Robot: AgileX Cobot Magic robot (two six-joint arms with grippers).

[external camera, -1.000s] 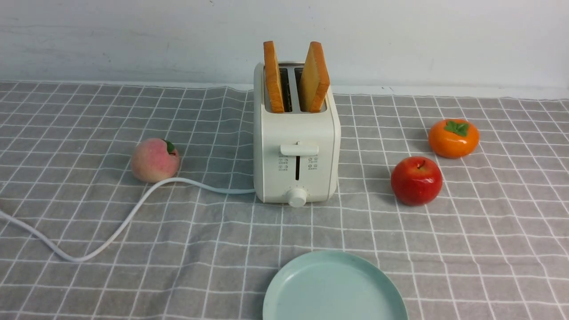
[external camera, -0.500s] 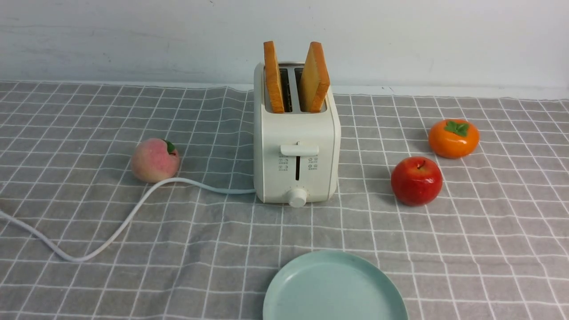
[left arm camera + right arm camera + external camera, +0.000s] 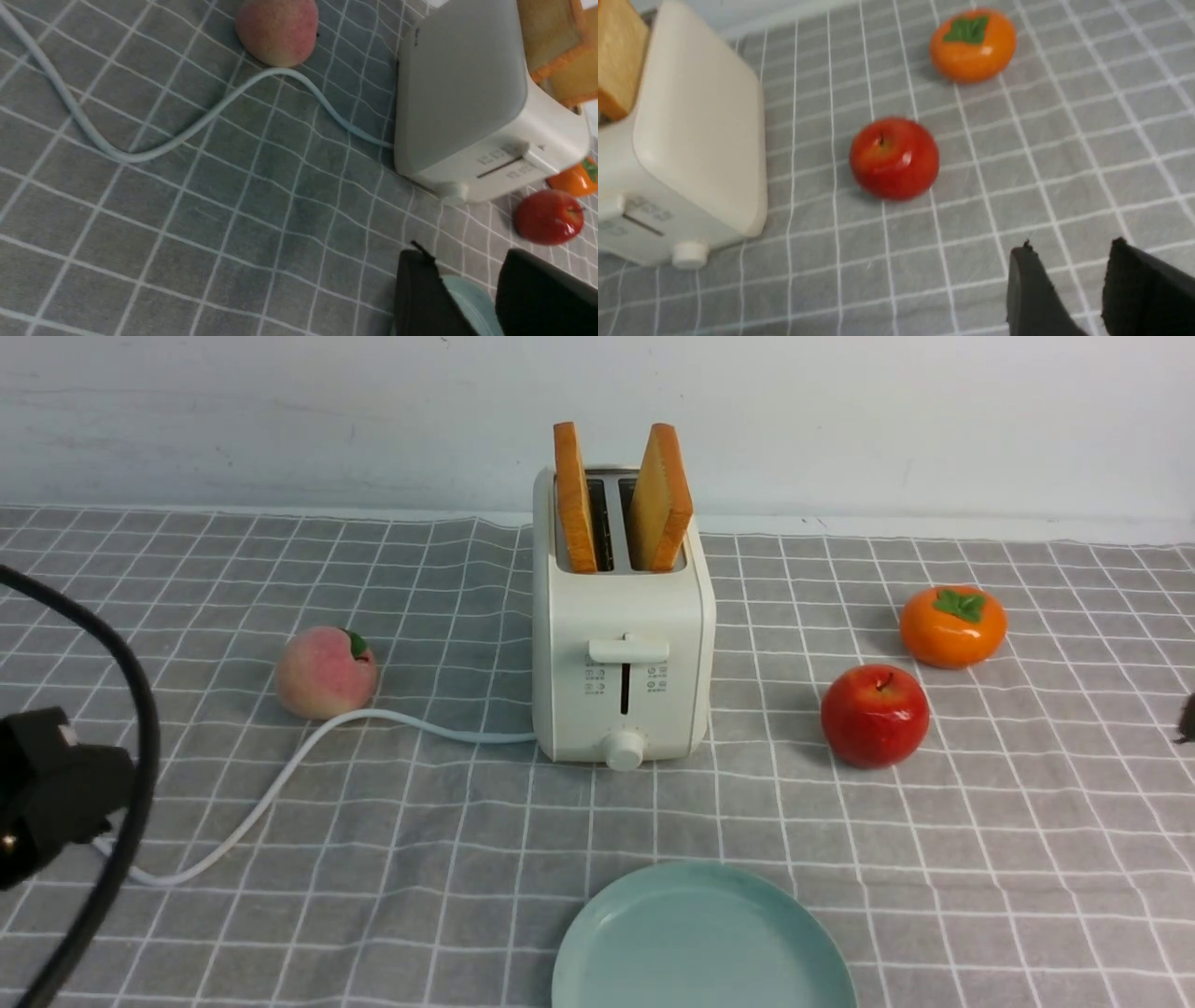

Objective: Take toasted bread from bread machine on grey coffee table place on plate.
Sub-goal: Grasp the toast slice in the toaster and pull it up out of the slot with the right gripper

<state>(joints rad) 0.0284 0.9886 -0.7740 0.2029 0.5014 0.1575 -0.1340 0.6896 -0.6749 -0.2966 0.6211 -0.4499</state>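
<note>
Reaching for the toast should be my step now, I judge, with both slices waiting and nothing on the plate (image 3: 705, 943). The left slice (image 3: 574, 499) and the right slice (image 3: 661, 499) stand in the toaster (image 3: 625, 616), each in its own slot, their tops well above it. They lean apart, with a gap between. The toaster is at the far middle of the table (image 3: 448, 905), and the plate lies near, in front of it.

My left claw (image 3: 460, 291) is partly open, with a space between its two fingers, and it has hold of nothing. My right claw (image 3: 1076, 284) is the same: partly open, nothing in it.

To do this well, I should bring one claw above the toaster, turn it so that one finger goes on each flat face of a slice, and make the opening wider than the bread. Then I close softly, because toast may crumble, and I lift straight along the slot before I go to the near side. If I pull sideways, the toaster could tip. The left claw must respect the cord (image 3: 271, 793), and the right claw the apple (image 3: 875, 716).
</note>
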